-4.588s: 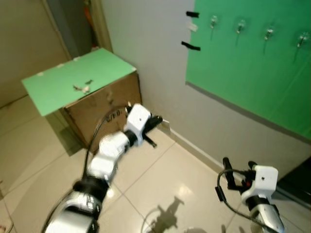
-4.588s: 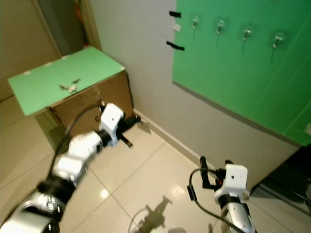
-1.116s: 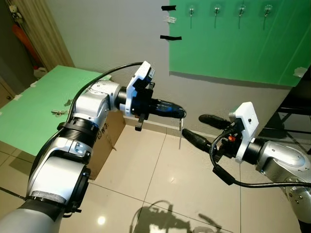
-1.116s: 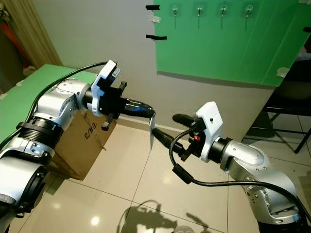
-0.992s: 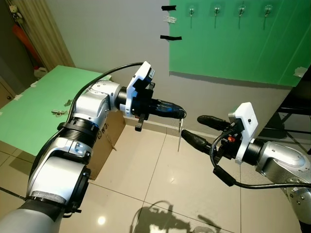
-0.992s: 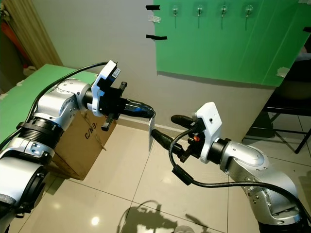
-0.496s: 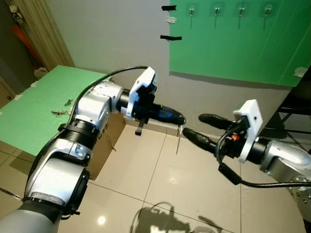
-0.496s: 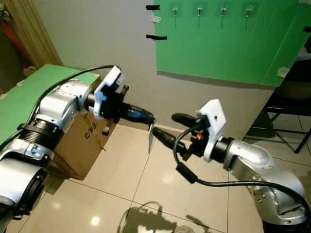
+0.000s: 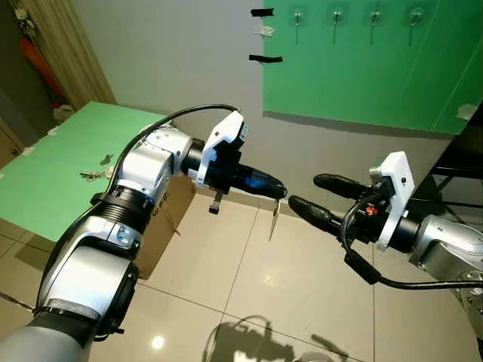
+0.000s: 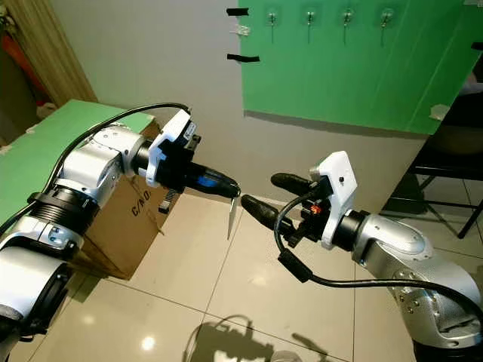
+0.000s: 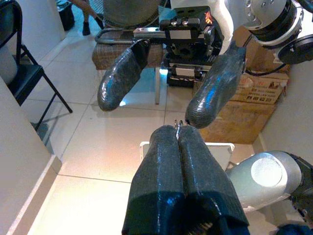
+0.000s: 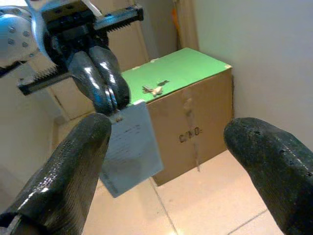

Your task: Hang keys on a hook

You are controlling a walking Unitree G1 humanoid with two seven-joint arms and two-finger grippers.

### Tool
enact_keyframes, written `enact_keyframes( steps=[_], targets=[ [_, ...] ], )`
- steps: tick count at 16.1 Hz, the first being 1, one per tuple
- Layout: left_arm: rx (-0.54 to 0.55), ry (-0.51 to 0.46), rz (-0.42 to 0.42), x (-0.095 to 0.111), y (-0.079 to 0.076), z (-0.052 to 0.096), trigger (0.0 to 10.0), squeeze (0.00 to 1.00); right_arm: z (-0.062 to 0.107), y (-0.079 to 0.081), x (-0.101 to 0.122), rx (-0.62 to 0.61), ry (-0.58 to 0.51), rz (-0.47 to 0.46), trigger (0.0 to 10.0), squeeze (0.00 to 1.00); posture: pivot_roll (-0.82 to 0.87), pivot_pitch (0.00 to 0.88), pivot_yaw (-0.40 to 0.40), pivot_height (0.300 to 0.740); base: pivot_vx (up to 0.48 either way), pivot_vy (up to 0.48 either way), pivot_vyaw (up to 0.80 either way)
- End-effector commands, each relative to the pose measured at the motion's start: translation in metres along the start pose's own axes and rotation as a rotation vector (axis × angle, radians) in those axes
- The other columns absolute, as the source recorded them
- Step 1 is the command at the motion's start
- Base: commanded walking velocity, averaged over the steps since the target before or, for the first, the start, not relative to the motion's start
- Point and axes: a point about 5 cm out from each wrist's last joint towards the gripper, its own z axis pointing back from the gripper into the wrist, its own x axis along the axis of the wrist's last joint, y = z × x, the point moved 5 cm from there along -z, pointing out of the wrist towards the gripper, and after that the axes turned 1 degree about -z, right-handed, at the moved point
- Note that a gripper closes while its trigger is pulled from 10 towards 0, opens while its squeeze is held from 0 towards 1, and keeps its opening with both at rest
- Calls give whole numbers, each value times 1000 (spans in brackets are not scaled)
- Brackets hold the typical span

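Green paper covers a cardboard box (image 9: 170, 219) at far left, with a loose key bunch (image 9: 92, 174) lying on top. Pinched between the closed fingers of the left gripper (image 9: 278, 188), a pale tag (image 12: 131, 147) is held hanging. Facing it, the right gripper (image 9: 309, 194) is spread wide. Four hooks (image 9: 336, 15) are mounted on the green wall panel (image 9: 362, 75).

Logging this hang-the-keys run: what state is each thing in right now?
Left hand: shut on the key ring of the white tag, held out in mid-air.
White tag: dangling from the left hand's fingertips, not hung.
Right hand: open, fingers spread, facing the tag.
Wall hooks: four on the green panel, all bare.
Loose keys: lying on the green box top.
Cardboard box: closed, standing on the floor.
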Motion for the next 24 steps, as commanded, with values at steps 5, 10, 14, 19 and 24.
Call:
enact_keyframes(
  steps=[5, 10, 14, 19, 24],
  targets=[
    [-3, 32, -21, -2, 1, 1, 10000, 0, 5, 11, 16, 75, -28, -3, 10000, 0, -307, 0, 125, 740, 0, 0, 0],
    [-8, 28, -29, 0, 2, -1, 10000, 0, 3, 18, 12, 101, -5, -6, 10000, 0, -309, 0, 129, 740, 0, 0, 0],
    [-19, 19, -30, 1, 1, -4, 10000, 0, -5, 17, 10, 101, 2, 1, 10000, 0, -309, 0, 134, 740, 0, 0, 0],
    [-20, 1, -30, 4, 1, -5, 10000, 0, -8, 14, 11, 84, -6, 10, 10000, 0, -307, 0, 132, 740, 0, 0, 0],
    [-18, -5, -32, 6, 1, -4, 10000, 0, -9, 12, 7, 80, 8, 14, 10000, 0, -305, 0, 130, 740, 0, 0, 0]
  ],
)
